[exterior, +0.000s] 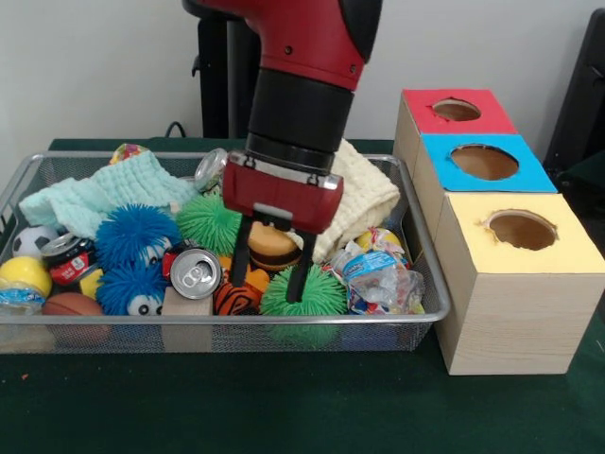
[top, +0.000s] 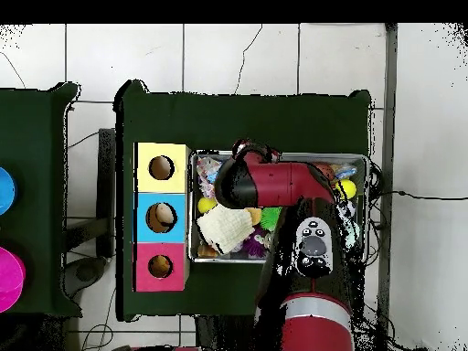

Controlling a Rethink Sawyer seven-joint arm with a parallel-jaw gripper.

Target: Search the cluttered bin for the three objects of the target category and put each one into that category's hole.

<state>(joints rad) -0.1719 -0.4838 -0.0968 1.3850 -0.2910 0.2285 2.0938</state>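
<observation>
The wire mesh bin (exterior: 227, 322) is full of clutter and fills the left of the front view. My gripper (exterior: 269, 274) reaches down into its middle, open, with one finger on each side of a soft toy (exterior: 272, 244) that looks like a hamburger. The orange black-striped tiger (exterior: 234, 295) lies just below my finger on the left in the front view. The red-topped box's hole (exterior: 457, 110) is at the far right, behind the blue and yellow boxes. In the overhead view my arm covers much of the bin (top: 193, 206), and the red box's hole (top: 161, 266) is left of it.
Green puff balls (exterior: 208, 222) (exterior: 304, 298), blue puff balls (exterior: 137, 236), cans (exterior: 196, 272) (exterior: 66, 257), small balls (exterior: 24, 274), a wood block (exterior: 186, 307), crumpled plastic (exterior: 378, 274), and green (exterior: 113, 194) and cream cloths (exterior: 369, 194) crowd the bin. The blue hole (exterior: 484, 161) and yellow hole (exterior: 522, 230) are nearer.
</observation>
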